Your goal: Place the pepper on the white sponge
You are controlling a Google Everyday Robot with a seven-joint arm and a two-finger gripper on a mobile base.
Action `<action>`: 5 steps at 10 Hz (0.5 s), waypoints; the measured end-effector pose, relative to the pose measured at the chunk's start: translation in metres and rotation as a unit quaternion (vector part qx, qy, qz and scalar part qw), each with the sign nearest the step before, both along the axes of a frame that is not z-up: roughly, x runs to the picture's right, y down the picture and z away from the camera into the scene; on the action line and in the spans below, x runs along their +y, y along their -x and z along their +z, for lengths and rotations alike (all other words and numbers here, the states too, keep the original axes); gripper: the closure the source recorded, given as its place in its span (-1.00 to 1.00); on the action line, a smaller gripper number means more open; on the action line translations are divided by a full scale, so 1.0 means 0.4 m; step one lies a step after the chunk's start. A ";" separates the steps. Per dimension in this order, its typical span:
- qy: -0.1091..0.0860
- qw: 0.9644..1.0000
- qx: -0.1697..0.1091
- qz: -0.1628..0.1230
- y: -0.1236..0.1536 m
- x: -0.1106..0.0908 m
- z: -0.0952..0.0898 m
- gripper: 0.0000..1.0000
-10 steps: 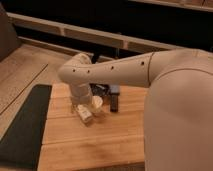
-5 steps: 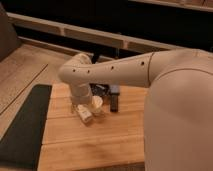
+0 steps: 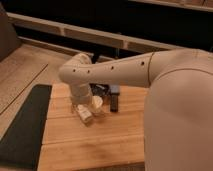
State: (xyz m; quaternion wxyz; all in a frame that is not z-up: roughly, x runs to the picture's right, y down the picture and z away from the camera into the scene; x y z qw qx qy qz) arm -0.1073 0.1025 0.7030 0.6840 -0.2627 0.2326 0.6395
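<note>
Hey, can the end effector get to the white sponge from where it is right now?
Probably yes. The end effector hangs well above the wooden table, right above the white sponge, with nothing seen between them. The cream cup stands close beside the sponge.

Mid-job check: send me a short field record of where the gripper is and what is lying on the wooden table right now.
gripper: well above the left part of the table, at the end of the white arm
pale blocky item: tilted, right under the gripper; possibly the white sponge, cannot confirm
pepper: not made out in this view
round cream cup: just right of the gripper
black rectangular bar: right of the cup
dark mat: along the table's left side
wooden slatted table: holds all of these
</note>
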 end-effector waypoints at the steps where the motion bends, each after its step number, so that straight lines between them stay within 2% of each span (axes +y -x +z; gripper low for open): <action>1: -0.004 1.000 -0.001 -0.001 0.001 -0.005 0.002 -0.30; 3: -0.057 0.997 -0.045 -0.026 0.021 -0.082 0.033 -0.30; 4: -0.092 0.992 -0.077 -0.041 0.037 -0.134 0.049 -0.30; 5: -0.127 0.984 -0.112 -0.053 0.052 -0.191 0.064 -0.30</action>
